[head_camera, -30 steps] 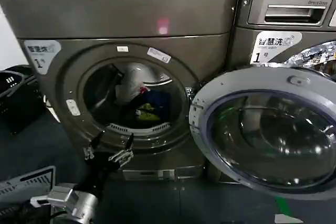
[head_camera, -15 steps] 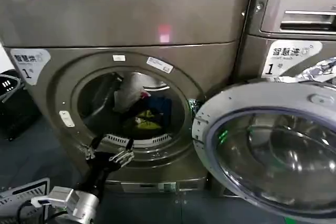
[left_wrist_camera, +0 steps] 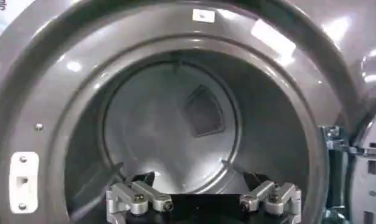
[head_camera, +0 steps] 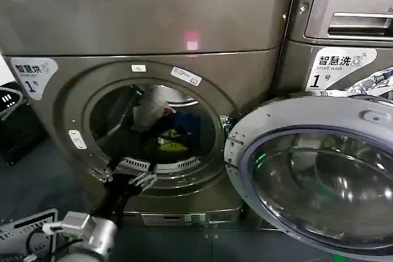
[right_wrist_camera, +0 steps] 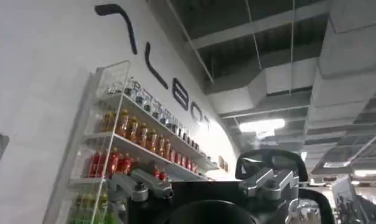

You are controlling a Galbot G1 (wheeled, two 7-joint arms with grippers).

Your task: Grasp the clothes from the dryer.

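The dryer (head_camera: pixel 141 35) is the big bronze-grey machine at the left of the head view, w/ a white "1" sticker (head_camera: pixel 34 75) at its upper left corner and a small pink light (head_camera: pixel 192 40) above the round porthole (head_camera: pixel 153 127). Its door (head_camera: pixel 319 176) is swung open to the right, in front of the LG machine (head_camera: pixel 344 23). The clothes (head_camera: pixel 167 128) lie inside the drum, toward the back: a white piece (head_camera: pixel 150 107) on top, a dark blue one (head_camera: pixel 187 124) beside it at the right, a yellow-green one (head_camera: pixel 169 142) below. The left gripper (head_camera: pixel 129 175) is at the lower rim of the porthole, just in front of the opening, jaws spread wide and holding nothing; it is apart from the clothes. In the left wrist view the same gripper (left_wrist_camera: pixel 203 204) points into the drum (left_wrist_camera: pixel 170 122), fingers (left_wrist_camera: pixel 139 198) well apart, and the drum's back wall is seen. The right gripper (right_wrist_camera: pixel 203 189) is in the right wrist view, pointing up toward a ceiling and a wall shelf w/ bottles (right_wrist_camera: pixel 133 140); its jaws are also apart, nothing between them.
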